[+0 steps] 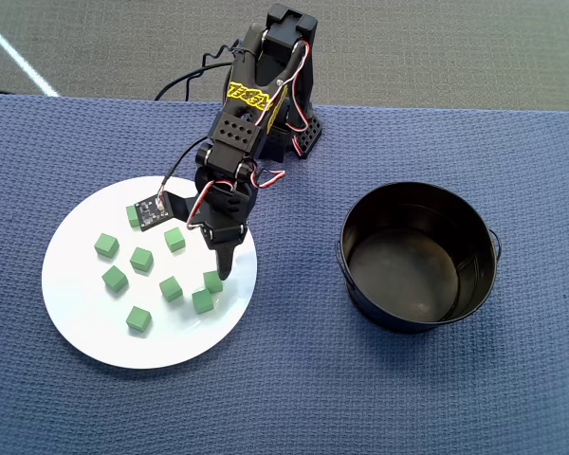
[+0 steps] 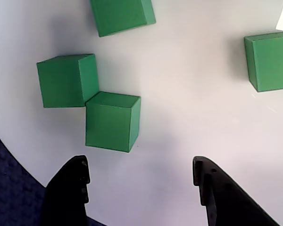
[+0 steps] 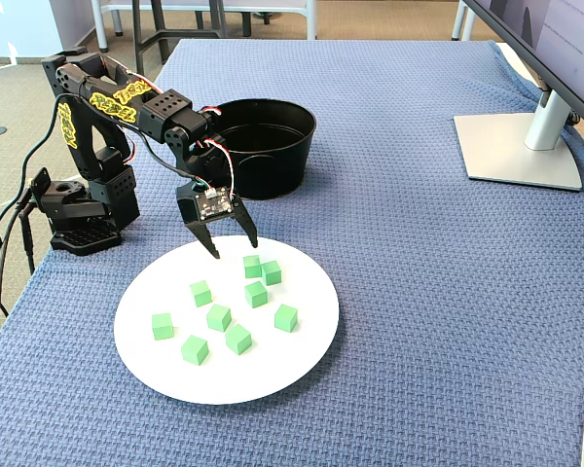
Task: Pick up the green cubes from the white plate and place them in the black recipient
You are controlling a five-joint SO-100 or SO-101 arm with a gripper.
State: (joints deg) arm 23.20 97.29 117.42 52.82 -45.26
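Observation:
Several small green cubes (image 1: 141,258) lie scattered on the white plate (image 1: 85,308) at the left of the overhead view. My gripper (image 1: 224,265) is open and empty. It hangs low over the plate's right part, just beside two touching cubes (image 1: 213,281). In the wrist view those two cubes (image 2: 112,121) lie just ahead of my left fingertip (image 2: 78,172), slightly left of the gap between my jaws (image 2: 141,172). In the fixed view the gripper (image 3: 233,246) is over the plate's (image 3: 273,375) far edge. The black recipient (image 1: 408,213) stands empty at the right.
A blue woven cloth (image 1: 294,398) covers the table. The arm's base (image 3: 78,219) sits at the table's edge next to the pot (image 3: 263,146) in the fixed view. A monitor stand (image 3: 516,146) is at the far right there.

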